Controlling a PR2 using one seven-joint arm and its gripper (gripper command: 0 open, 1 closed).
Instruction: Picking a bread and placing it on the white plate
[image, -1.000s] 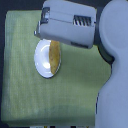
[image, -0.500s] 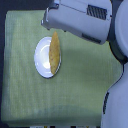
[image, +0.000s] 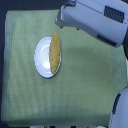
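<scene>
Exterior view, arm: a grey-white arm (image: 97, 20) reaches in from the upper right toward top centre, above the worktop (image: 85, 80).
Hand: its fingers are not discernible; cannot tell how wide it stands or whether it touches anything.
Bread (image: 54, 51): lies lengthwise on the white plate (image: 41, 57), along the plate's right side, left of centre.

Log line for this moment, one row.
bread: lying on white plate, toward its right edge in the exterior view | gripper: fingertips not visible | arm: above cloth, apart from plate
</scene>
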